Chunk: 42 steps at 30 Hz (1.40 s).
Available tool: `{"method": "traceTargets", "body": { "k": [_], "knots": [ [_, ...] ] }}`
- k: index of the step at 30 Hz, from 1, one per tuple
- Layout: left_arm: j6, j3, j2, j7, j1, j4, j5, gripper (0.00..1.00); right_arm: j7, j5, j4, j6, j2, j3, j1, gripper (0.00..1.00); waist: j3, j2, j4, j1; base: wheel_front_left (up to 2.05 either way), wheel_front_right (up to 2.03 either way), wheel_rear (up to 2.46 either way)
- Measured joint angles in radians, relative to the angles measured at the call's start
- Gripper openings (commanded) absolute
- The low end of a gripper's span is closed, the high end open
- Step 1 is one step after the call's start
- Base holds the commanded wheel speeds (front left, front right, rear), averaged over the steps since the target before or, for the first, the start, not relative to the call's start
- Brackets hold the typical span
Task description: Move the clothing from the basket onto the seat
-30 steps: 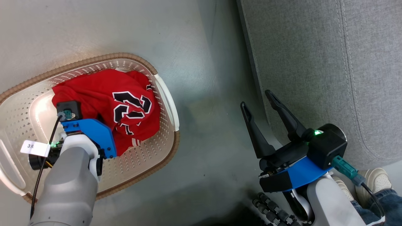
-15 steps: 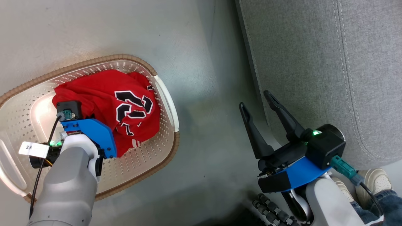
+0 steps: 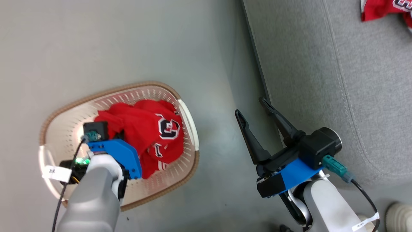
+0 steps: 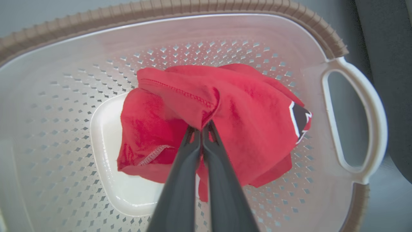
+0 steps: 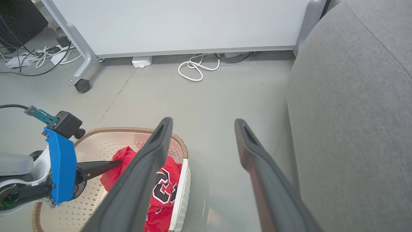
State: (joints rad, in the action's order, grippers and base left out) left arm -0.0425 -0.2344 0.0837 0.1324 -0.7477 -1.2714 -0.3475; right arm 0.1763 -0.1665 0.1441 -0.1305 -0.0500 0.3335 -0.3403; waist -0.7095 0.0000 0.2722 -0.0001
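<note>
Presently, the left gripper (image 4: 202, 129) is seen closed, its two fingers pressed together on a fold of the red garment (image 4: 251, 129), which is drawn up to a peak at the fingertips. The garment is bunched inside the basket (image 3: 106, 94), toward its right end beside the white handle; no clear long axis can be assigned to it. Its striped hem is turned toward the near side. The basket's long axis is laid from near left to far right on the floor (image 3: 112, 42).

A black number edged in white is noted on the garment, folded and only partly readable. A white tag (image 3: 56, 173) is carried on the left arm's cable; its writing is too small to be read.

A second red garment (image 3: 383, 8) is found at the far right of the seat (image 3: 305, 64), cut by the frame edge. The right gripper (image 3: 250, 107) is held wide open, gripping nothing, above the strip of open floor between basket and seat, just beside the seat's edge.
</note>
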Motion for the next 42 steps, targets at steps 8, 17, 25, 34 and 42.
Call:
{"method": "traceTargets", "body": {
  "k": [8, 17, 25, 34, 42],
  "knots": [
    [-0.056, -0.053, -0.029, 0.053, 0.066, 0.014, -0.005, 0.00, -0.032, 0.015, 0.041, 0.000, 0.001, -0.001, 0.022, 1.00, 0.178, 0.0000, -0.070, -0.0001, 0.00, 0.00, 0.00],
    [-0.081, -0.154, -0.032, 0.095, 0.134, 0.149, -0.093, 0.00, -0.079, 0.013, 0.062, 0.000, 0.001, 0.011, 0.090, 1.00, 0.383, 0.0001, -0.163, -0.0003, 0.00, 0.00, 0.00],
    [-0.082, -0.270, -0.033, 0.098, 0.167, 0.304, -0.176, 0.00, -0.107, 0.005, 0.064, 0.000, 0.001, 0.014, 0.145, 1.00, 0.537, 0.0001, -0.242, -0.0002, 0.00, 0.00, 0.00],
    [-0.064, -0.353, -0.033, 0.058, 0.135, 0.484, -0.208, 0.00, -0.135, -0.003, 0.057, 0.000, 0.001, 0.013, 0.181, 1.00, 0.649, 0.0001, -0.312, -0.0001, 0.00, 0.00, 0.00],
    [-0.048, -0.417, -0.033, -0.003, 0.083, 0.601, -0.228, 0.00, -0.154, -0.015, 0.061, 0.000, 0.001, 0.019, 0.192, 1.00, 0.710, 0.0001, -0.331, 0.0000, 0.00, 0.00, 0.00]
  ]
}}
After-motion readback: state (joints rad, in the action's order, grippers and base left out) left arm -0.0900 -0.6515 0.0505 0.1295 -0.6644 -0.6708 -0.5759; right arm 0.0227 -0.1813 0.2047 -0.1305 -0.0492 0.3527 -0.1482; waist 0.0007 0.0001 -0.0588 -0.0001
